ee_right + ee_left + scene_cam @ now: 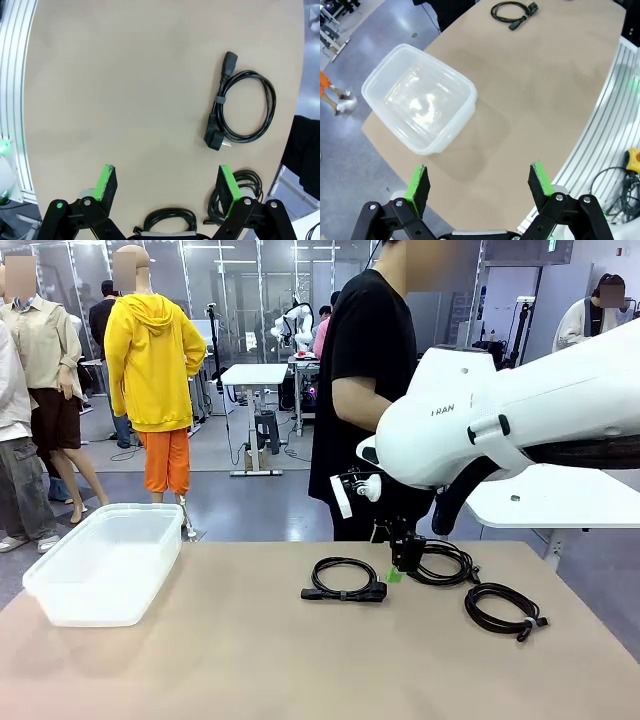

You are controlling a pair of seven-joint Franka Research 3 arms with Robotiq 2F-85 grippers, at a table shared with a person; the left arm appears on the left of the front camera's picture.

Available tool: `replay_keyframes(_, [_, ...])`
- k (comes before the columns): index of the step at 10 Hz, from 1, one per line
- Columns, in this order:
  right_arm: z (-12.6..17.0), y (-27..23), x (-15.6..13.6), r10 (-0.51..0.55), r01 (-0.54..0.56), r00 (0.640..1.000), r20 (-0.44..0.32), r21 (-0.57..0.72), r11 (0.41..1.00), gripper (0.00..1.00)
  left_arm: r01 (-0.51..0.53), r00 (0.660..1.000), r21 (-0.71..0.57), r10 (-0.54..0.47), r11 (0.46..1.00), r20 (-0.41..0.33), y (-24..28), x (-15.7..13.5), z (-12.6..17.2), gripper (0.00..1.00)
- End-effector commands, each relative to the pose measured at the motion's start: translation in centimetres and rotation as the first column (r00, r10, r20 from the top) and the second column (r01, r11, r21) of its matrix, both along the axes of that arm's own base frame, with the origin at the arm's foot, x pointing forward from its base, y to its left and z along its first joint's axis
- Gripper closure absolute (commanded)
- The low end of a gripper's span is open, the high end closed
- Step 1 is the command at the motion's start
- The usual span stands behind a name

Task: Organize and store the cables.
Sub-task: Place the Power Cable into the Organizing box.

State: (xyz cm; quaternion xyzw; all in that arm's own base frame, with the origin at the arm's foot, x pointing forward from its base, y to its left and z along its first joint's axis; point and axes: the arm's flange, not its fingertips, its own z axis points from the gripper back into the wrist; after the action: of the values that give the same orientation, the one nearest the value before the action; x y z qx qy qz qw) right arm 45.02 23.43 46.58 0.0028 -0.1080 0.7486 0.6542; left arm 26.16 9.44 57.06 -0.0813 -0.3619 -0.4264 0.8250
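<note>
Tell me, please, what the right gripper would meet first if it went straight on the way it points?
Probably bare table: the right gripper, jaws open, points down at it, with a coiled cable close beside; depth is unclear.

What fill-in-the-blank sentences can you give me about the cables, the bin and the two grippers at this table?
1. ____ coiled black cables lie on the table.
2. The clear plastic bin is ____.
3. The left gripper and the right gripper both stand ____.
Missing words: three; empty; open.
</note>
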Motion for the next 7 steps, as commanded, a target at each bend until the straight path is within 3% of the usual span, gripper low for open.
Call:
replay_keyframes(1, [0.0,0.0,0.1,0.009,-0.009,1.000,0.002,0.019,1.000,0.00,-0.002,1.000,-0.004,0.002,1.000,0.008,0.0,0.0,0.2,0.00])
replay_keyframes(6, [0.0,0.0,0.0,-0.002,0.002,1.000,-0.002,0.004,1.000,0.00,-0.002,1.000,-0.004,0.002,1.000,0.008,0.0,0.0,0.2,0.00])
replay_keyframes(7, [-1.2,0.9,1.1,-0.032,0.032,0.999,0.009,0.036,0.999,0.00,-0.002,1.000,-0.004,0.002,1.000,0.008,0.0,0.0,0.2,0.00])
